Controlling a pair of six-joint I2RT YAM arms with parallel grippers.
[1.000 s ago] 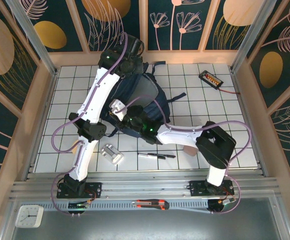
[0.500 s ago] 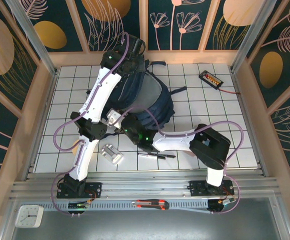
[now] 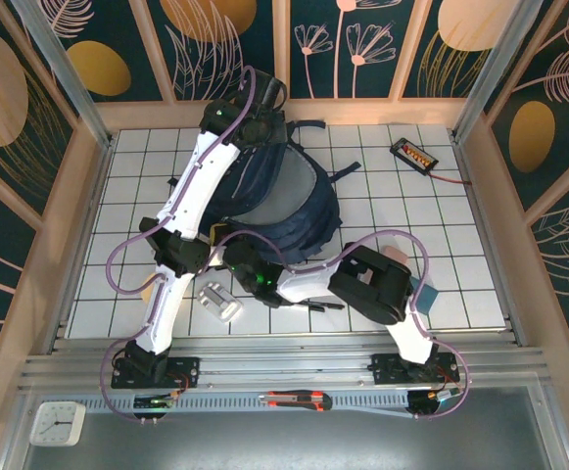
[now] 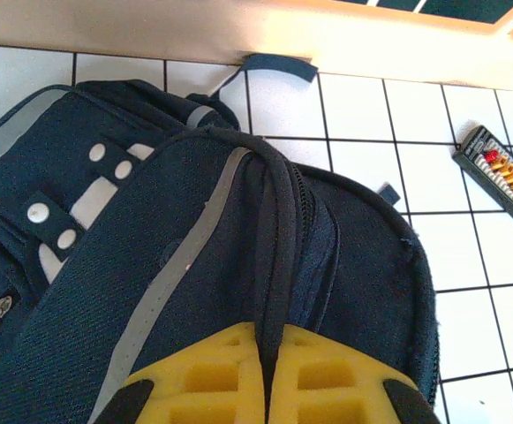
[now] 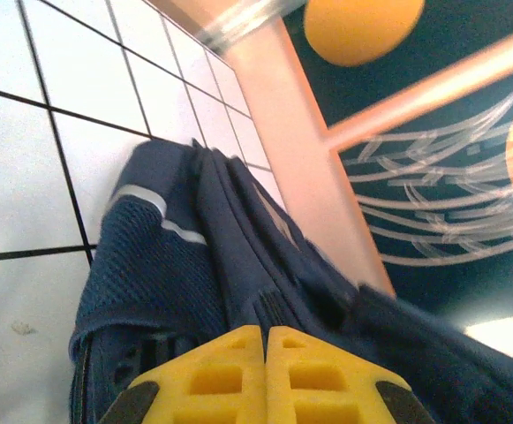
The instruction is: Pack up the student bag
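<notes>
Student bag [image 3: 294, 186] lies on the white tiled table [image 3: 411, 215], centre to upper centre of the top view, its top end twd the back wall. It's navy w/ a pale reflective stripe [image 4: 181, 256] and a grey-white patch [image 4: 88, 199] w/ snaps.

L gripper [image 4: 269, 331] is at the bag's top end, upper centre of the top view. Its yellow fingers [image 4: 207, 375] are clamped on the dark edge of the bag's zip opening, which runs straight down btwn them in the wrist view.

R gripper [image 5: 265, 331] is at the bag's lower-left edge in the top view, the arm folded across the front of the table. Its jaws are closed, pads pressed together, w/ a fold of navy fabric running right into the tips; looks pinched.

Other stuff:
- Black device w/ an orange row [image 4: 503, 172] and a lead sits upper right, well apart from the bag.
- Silver metal piece [image 3: 219, 302] is lower left of centre, near the R gripper.
- Dark pen [image 3: 308, 305] lies just right of that.
- Box cutter [image 3: 299, 399] lies on the front rail.
- Small clock [image 3: 57, 423] is in the bottom-left corner.
</notes>
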